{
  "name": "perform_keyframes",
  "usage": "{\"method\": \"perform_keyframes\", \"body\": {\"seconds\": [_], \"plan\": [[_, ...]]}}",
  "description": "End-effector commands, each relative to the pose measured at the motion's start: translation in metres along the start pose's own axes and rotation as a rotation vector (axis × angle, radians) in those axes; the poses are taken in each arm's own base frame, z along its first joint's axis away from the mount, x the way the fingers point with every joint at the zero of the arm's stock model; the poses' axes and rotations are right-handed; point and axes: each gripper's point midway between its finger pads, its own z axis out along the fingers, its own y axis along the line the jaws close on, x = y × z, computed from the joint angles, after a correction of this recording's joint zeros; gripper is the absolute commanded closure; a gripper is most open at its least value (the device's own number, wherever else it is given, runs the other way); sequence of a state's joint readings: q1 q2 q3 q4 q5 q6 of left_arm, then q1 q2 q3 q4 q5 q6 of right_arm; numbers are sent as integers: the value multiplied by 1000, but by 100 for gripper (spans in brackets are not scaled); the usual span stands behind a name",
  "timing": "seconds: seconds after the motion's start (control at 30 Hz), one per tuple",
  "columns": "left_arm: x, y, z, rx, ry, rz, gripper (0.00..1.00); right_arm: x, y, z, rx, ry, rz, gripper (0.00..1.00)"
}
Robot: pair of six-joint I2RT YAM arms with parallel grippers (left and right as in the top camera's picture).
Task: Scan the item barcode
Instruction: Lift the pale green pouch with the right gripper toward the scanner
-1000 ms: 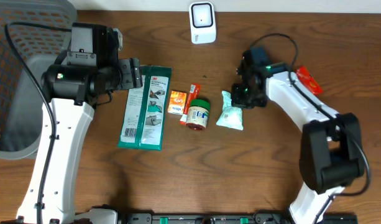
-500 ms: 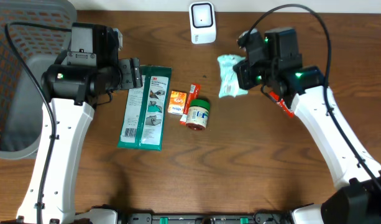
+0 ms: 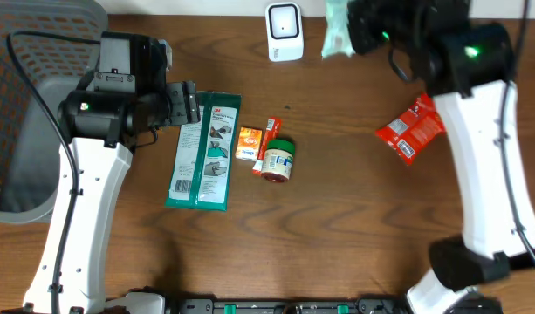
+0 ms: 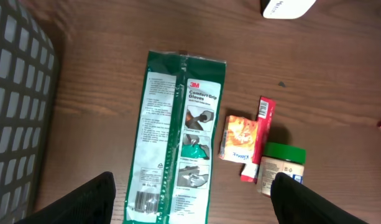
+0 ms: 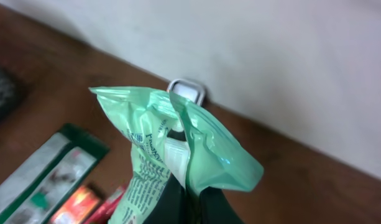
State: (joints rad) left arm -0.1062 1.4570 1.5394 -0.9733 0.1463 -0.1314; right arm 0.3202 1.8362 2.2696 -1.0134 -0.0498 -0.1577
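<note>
- Pouch (image 5: pixel 171 143) looks light, soft and crinkly, basically floppy film, so pinch a flat edge seam, not the belly.
- Right gripper (image 5: pixel 185 202) is clamped tight on its lower edge, with the rest sticking up above.
- It's held up at the far edge, just right of the white scanner (image 3: pixel 284 30).
- Right arm stretches far and high; can't tell which face has the barcode.
- Left gripper (image 3: pixel 190 103) hangs wide open and empty over the green glove pack (image 3: pixel 204 150) on the left.

A dark brown wood-grain table (image 3: pixel 337 235) is seen under even light. Its far edge is met by a plain pale wall (image 5: pixel 283 56). A grey mesh basket (image 3: pixel 18 131) is set at its left side.
</note>
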Motion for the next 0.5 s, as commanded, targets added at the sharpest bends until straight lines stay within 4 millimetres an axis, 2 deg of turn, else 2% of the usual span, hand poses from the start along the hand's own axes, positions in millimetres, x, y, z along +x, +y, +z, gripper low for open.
{"method": "perform_keyframes", "body": {"seconds": [0.0, 0.03, 0.2, 0.47], "plan": [[-4, 3, -3, -13, -12, -8, 20, 3, 2, 41, 130, 42, -110, 99], [-4, 3, -3, -13, -12, -8, 20, 4, 3, 49, 152, 48, -123, 99], [-4, 3, -3, -13, -12, -8, 20, 7, 5, 118, 331, 42, -204, 99], [-4, 3, -3, -13, -12, -8, 20, 5, 4, 203, 538, -51, -362, 99]]}}
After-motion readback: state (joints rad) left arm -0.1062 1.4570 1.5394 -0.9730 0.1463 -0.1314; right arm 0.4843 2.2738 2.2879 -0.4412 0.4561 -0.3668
